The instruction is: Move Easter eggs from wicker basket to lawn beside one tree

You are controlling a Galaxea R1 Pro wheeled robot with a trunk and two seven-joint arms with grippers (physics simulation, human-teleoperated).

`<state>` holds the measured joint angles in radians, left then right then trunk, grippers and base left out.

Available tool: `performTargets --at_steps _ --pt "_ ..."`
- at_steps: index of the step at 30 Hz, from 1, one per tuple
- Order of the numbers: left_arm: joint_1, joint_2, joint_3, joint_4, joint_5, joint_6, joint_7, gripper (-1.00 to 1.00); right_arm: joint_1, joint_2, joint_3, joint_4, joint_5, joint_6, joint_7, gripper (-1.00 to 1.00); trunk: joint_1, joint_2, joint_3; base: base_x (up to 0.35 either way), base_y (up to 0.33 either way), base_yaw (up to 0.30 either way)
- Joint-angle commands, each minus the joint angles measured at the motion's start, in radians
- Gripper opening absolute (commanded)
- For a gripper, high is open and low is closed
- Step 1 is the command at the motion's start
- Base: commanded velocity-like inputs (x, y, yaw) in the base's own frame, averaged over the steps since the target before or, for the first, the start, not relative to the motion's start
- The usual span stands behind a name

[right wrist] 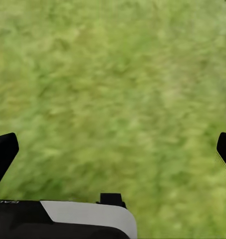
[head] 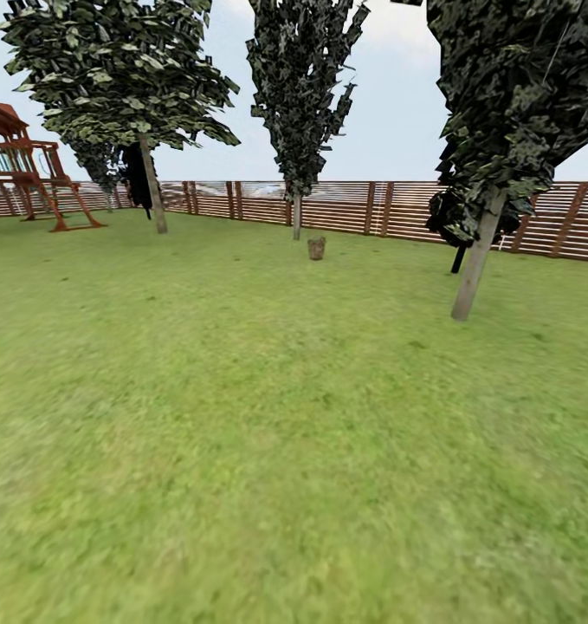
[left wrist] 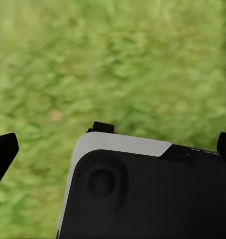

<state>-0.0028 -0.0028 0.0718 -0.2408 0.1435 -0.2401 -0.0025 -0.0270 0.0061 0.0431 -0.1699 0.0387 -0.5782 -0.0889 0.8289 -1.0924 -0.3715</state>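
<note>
You can't make out any eggs inside the wicker basket point(head: 316, 249); it's too small and distant, standing on the lawn point(head: 268, 433) just before the fence point(head: 354, 208), near the middle tree point(head: 297, 113). Your left end effector point(left wrist: 113, 149) and right end effector point(right wrist: 113, 149), both spread wide, hang over bare grass, well apart from it.

one wicker basket point(head: 316, 249), several trees point(head: 477, 260) on the lawn point(head: 242, 416), one fence point(head: 371, 208), one playset point(head: 25, 178)
</note>
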Motion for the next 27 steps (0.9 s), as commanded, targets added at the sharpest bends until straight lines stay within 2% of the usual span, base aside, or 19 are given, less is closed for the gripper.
performTargets --at_steps 1,27 --pt "0.000 0.000 0.002 0.000 0.005 -0.002 -0.001 1.00 -0.001 0.000 0.005 0.001 0.004 -0.002 -0.009 1.00 0.001 -0.001 -0.001 0.332 -0.062 0.000" --pt "0.000 0.000 0.001 0.000 0.005 -0.004 0.000 1.00 -0.001 0.000 0.003 0.000 0.001 -0.002 -0.009 1.00 0.001 -0.001 -0.001 0.332 -0.004 0.000"
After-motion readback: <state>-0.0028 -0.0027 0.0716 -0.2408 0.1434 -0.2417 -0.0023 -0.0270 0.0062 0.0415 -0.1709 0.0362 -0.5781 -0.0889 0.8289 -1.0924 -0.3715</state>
